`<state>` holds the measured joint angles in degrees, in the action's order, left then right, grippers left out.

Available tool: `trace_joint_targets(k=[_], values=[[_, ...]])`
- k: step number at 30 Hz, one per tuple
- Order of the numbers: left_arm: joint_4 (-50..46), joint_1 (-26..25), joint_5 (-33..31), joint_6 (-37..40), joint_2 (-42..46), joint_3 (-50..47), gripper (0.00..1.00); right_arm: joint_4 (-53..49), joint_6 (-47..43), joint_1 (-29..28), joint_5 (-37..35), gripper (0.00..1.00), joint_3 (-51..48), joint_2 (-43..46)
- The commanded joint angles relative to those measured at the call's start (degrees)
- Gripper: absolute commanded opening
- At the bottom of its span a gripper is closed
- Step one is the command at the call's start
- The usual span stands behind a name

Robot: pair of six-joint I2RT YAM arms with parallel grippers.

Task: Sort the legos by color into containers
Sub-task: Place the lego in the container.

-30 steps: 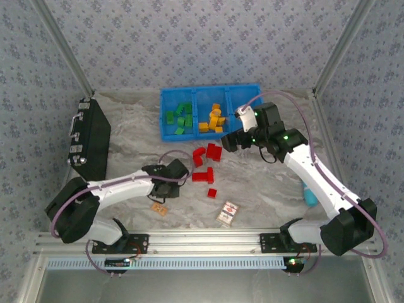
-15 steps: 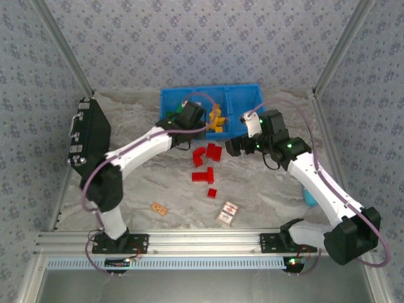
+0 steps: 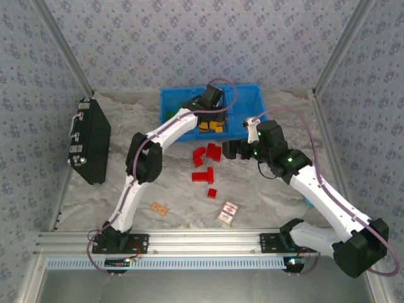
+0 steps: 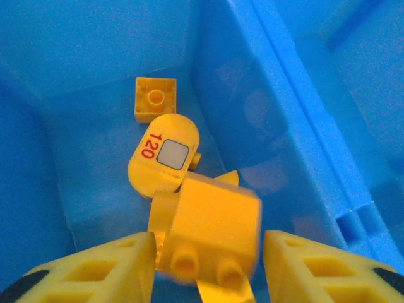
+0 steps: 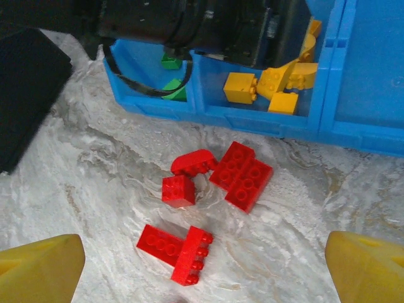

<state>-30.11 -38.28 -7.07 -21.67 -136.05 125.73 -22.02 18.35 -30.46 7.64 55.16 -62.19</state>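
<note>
The blue bin stands at the back of the table. My left gripper hangs inside its middle compartment, jaws apart. Between the fingers a blurred yellow brick shows a gap on its right side, above other yellow bricks on the compartment floor. Green bricks lie in the left compartment. Several red bricks lie on the table in front of the bin, among them a flat pair and an L-shaped pair. My right gripper hovers open above them, holding nothing.
A black box stands at the left edge. A red-and-white card and a tan tile lie near the front. A teal object sits behind the right arm. The bin's right compartment looks bare.
My left arm swung from the table's front-left up to the bin and over the middle compartment. My right gripper barely moved.
</note>
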Motion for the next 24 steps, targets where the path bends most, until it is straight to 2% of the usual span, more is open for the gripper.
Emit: trace_joint_targets(k=[1, 5, 8, 14, 19, 24], values=[[-3.2, 0.6, 0.9, 0.8, -0.6, 4.3, 0.58, -1.3, 4.1, -1.5, 0.0, 1.0, 0.4, -1.1], [-3.5, 1.2, 1.4, 1.1, 0.9, 5.0, 0.65, -2.1, 7.8, -1.8, 0.6, 0.99, -1.0, -2.6], [-3.0, 1.4, 2.1, 2.1, 4.5, 3.9, 0.67, -2.1, 9.7, -2.1, 1.9, 0.93, -2.5, -5.2], [0.2, 2.1, 1.5, 5.8, 19.6, -4.7, 0.7, 1.7, 11.5, -5.0, 3.2, 0.9, -4.6, -11.5], [5.0, 2.6, -5.4, 8.0, 37.4, -22.4, 0.75, 3.0, 13.5, -6.8, 3.6, 0.86, -3.1, -18.0], [3.4, 4.8, -7.9, 6.0, 50.8, -34.8, 0.77, 3.4, 14.8, -7.5, 5.3, 0.81, -1.2, -23.8]])
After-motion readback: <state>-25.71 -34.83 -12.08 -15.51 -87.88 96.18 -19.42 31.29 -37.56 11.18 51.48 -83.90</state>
